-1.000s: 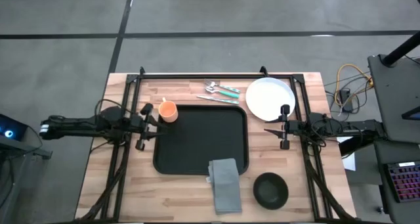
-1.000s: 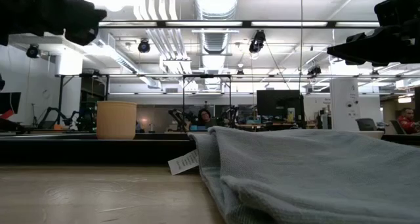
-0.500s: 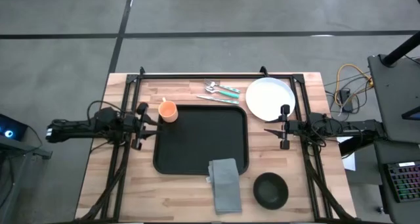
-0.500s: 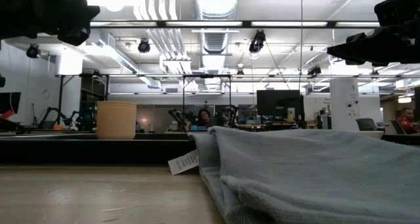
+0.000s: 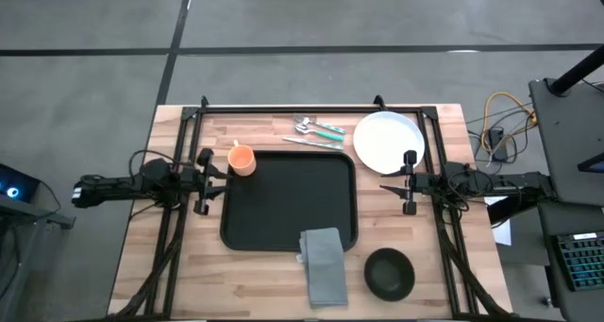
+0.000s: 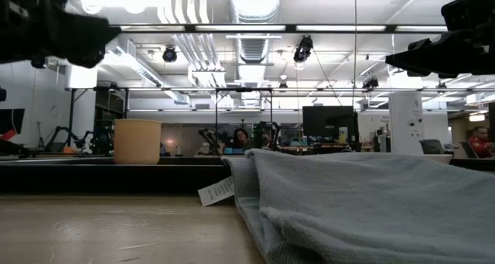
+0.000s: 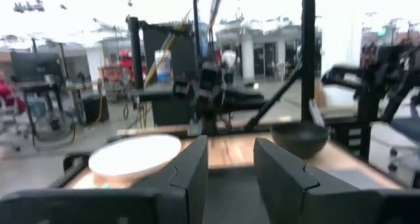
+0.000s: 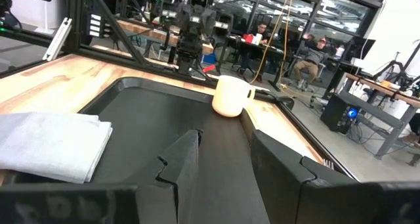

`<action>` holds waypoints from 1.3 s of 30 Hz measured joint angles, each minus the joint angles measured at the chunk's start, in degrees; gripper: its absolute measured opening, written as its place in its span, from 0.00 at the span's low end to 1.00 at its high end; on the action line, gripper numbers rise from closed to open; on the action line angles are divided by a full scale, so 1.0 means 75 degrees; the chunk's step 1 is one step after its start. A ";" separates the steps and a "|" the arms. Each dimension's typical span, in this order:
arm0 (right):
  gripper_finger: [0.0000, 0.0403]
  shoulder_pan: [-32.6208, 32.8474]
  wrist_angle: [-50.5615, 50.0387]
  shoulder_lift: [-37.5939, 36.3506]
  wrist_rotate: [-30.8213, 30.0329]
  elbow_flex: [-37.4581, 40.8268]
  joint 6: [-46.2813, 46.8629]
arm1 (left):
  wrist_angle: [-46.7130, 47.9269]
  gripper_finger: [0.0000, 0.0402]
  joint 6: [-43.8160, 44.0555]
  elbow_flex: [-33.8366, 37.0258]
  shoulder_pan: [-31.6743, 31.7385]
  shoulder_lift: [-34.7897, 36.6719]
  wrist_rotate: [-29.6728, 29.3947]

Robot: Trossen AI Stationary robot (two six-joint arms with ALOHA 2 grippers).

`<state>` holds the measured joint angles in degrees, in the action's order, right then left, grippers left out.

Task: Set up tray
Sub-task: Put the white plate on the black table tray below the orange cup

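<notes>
The left arm was held high and level along the table's left side, its gripper [image 5: 202, 182] hanging just off the left rim of the tray [image 5: 283, 204]. Fingers [image 7: 190, 168] stood a modest gap apart, and nothing sat between them. Compared with a second ago, that arm had drawn back: the gripper sat further from the tray, clear of the cup [image 5: 242, 159], and in the low view its dark bulk had slid slightly down.

The right arm stretched in flat from the right edge, gripper [image 5: 410, 183] poised beside the tray's right rim, just below the plate [image 5: 388, 141]. Its fingers [image 8: 180, 159] were parted too, empty, pointing across the tray toward the cup. No change there from the earlier frames; it sat exactly where it had been.

The tray rested in the middle of the table, bare inside except for the cup and where the napkin [image 5: 324, 263] overlapped its near rim. The cup stood inside its far left corner. Cutlery [image 5: 316, 132] lay beyond the far rim, beside the plate. The bowl [image 5: 389, 272] sat off the near right corner, on the wood. None of these had shifted.
</notes>
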<state>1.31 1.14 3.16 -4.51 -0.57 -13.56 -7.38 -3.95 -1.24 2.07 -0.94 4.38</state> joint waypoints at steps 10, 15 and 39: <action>0.32 0.0001 -0.0001 0.0000 0.0000 0.0000 -0.0016 | 0.0313 0.26 -0.0370 0.0083 0.0000 0.0062 -0.0055; 0.32 0.0001 0.0001 0.0000 0.0000 0.0001 -0.0012 | 0.0324 0.26 -0.0381 0.0083 0.0003 0.0080 -0.0052; 0.32 0.0001 0.0001 0.0000 0.0000 0.0000 -0.0002 | 0.0330 0.26 -0.0401 0.0080 0.0000 -0.0871 -0.0041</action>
<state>1.32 1.15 3.16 -4.51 -0.57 -13.58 -4.91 -6.96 -0.64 2.07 -7.47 4.08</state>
